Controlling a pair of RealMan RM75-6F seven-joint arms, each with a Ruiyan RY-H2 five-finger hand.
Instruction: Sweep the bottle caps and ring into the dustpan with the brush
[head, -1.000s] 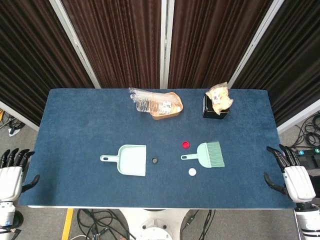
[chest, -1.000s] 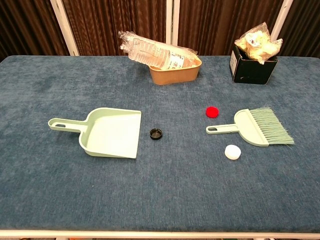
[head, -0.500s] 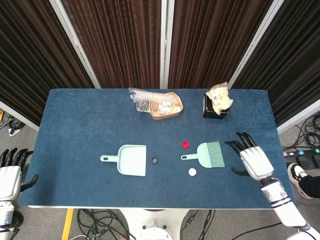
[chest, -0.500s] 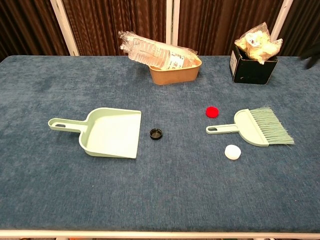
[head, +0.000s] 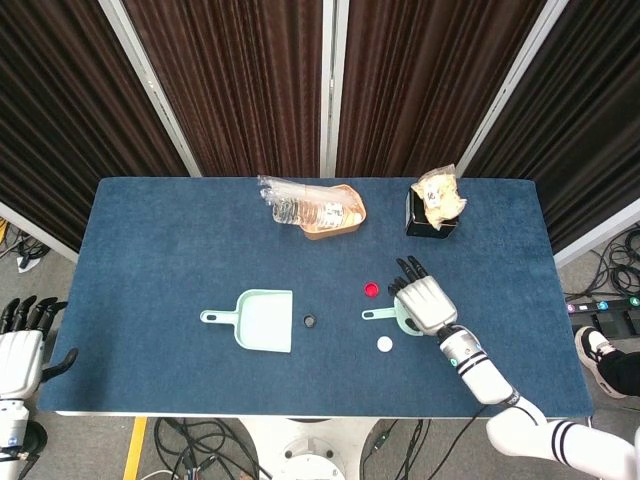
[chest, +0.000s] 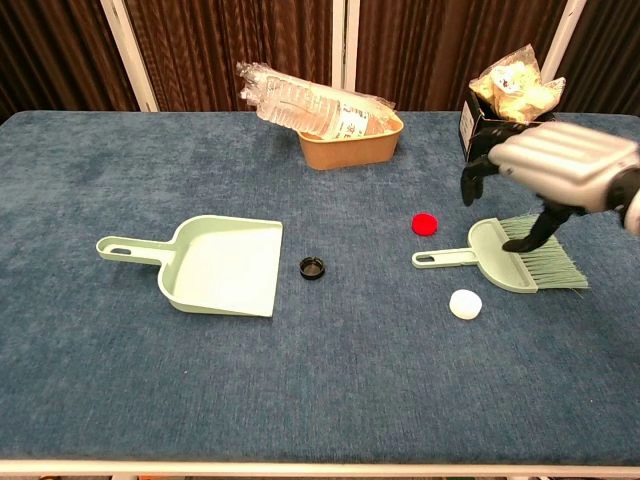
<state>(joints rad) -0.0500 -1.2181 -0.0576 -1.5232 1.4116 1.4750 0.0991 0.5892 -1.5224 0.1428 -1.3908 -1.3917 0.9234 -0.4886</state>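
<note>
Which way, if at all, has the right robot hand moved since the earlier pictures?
Yes. The right robot hand has moved leftward from the table's edge to above the brush.

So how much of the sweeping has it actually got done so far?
Nothing is swept yet: the dustpan is empty, and the red cap, white cap and black ring all lie on the blue table. In hand: the right hand hovers open over the brush, not gripping it. The left hand waits off the table's edge. Left: grasp the brush and sweep all three in.
</note>
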